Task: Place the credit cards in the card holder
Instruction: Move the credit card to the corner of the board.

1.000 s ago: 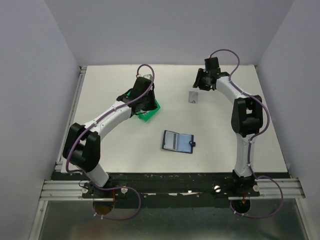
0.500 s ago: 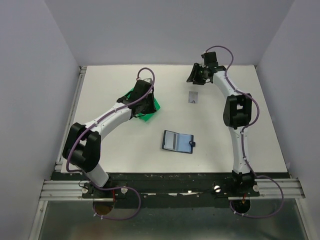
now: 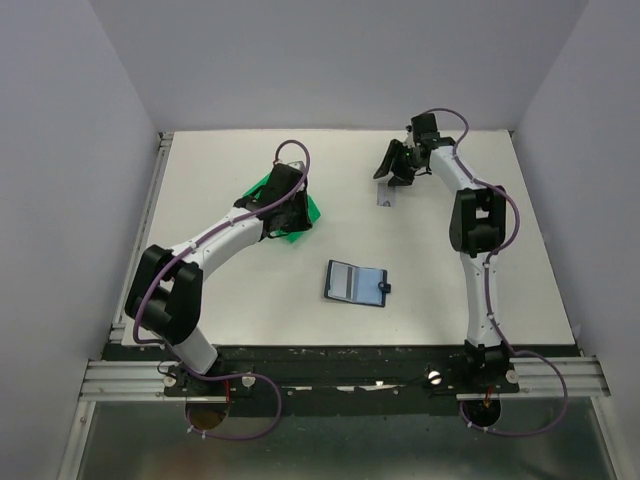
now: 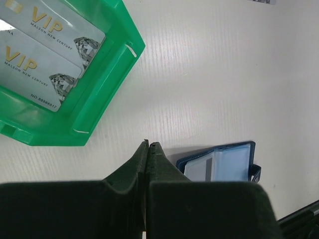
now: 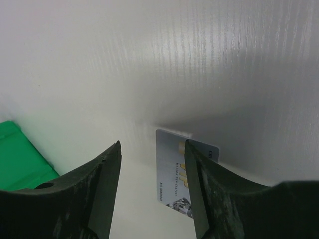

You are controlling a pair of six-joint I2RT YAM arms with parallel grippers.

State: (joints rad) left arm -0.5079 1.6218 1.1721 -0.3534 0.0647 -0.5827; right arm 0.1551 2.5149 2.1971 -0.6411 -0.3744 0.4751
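Observation:
One pale credit card [image 3: 385, 195] lies flat on the white table; in the right wrist view this credit card [image 5: 173, 169] has gold VIP print. My right gripper [image 3: 393, 172] hovers just above its far edge, open, with the card [image 5: 173, 169] showing between the fingers of the gripper [image 5: 152, 144] and untouched. Two more VIP cards [image 4: 47, 50] rest in the green bin [image 4: 107, 79]. The navy card holder [image 3: 356, 283] lies open mid-table, and in the left wrist view the card holder [image 4: 222, 164] has a card in a clear pocket. My left gripper [image 4: 148, 144] is shut and empty, above the table beside the bin.
The green bin [image 3: 300, 212] sits partly under the left wrist. Grey walls enclose the table on three sides. A rail runs along the left edge [image 3: 150, 200]. The holder's snap tab [image 3: 385, 289] sticks out to its right.
The right gripper has swung down from the back wall towards the loose card and opened wider. The left arm has shifted slightly over the bin, still shut.

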